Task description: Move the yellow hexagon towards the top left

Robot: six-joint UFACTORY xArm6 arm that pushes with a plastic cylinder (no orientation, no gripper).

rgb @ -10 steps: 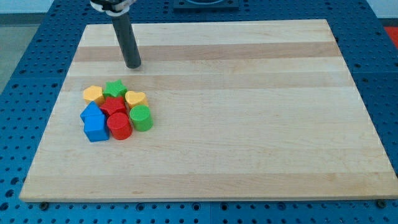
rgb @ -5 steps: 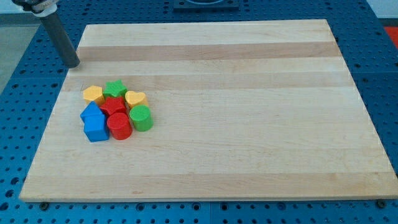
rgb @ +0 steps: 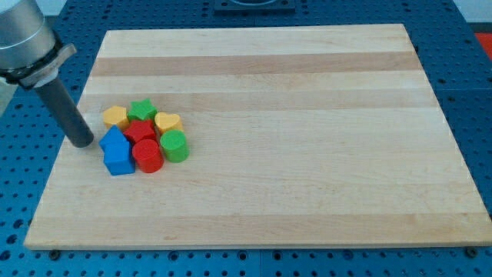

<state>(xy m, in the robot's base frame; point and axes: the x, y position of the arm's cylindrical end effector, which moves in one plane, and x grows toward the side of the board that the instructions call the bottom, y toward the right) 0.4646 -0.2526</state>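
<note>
The yellow hexagon [rgb: 115,116] lies at the upper left of a tight cluster on the left part of the wooden board [rgb: 307,138]. Beside it to the right is a green star [rgb: 142,110], then a yellow heart [rgb: 167,121]. Below are a red block [rgb: 139,130], a green cylinder [rgb: 174,145], a red cylinder [rgb: 147,155] and two blue blocks [rgb: 117,152]. My tip [rgb: 81,143] rests near the board's left edge, left of the blue blocks and below-left of the yellow hexagon, a small gap apart from them.
The board lies on a blue perforated table [rgb: 31,115]. The arm's grey body [rgb: 27,38] fills the view's top left corner above the rod.
My tip has swept from the board's top, above the cluster, leftward past the board's left edge, then down to beside the blue blocks. The blocks have not moved.
</note>
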